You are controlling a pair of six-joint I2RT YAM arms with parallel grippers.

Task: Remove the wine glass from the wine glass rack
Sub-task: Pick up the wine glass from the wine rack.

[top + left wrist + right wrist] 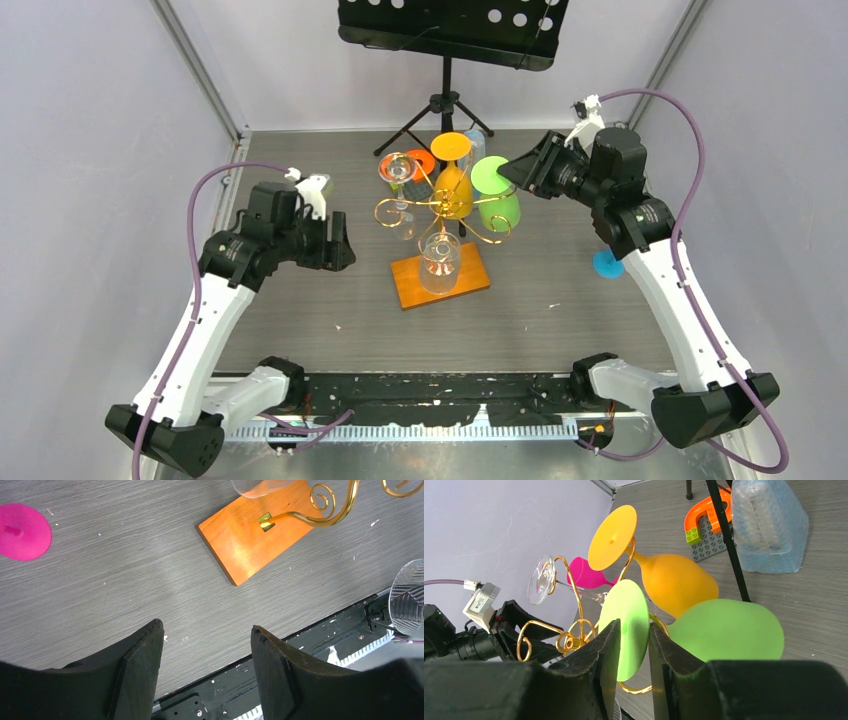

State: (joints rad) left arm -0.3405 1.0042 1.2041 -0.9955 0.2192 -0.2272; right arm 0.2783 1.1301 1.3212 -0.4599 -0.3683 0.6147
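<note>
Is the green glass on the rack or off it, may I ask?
On: the green glass hangs foot-up in the gold rack.

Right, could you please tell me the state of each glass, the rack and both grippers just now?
wine glass rack, upright on the table.
green wine glass, hanging bowl down on the rack, foot between the right fingers.
orange wine glass, hanging bowl down, untouched.
clear wine glass, hanging bowl down over the rack's base.
right gripper, closing on the green glass's foot.
left gripper, open, empty.
</note>
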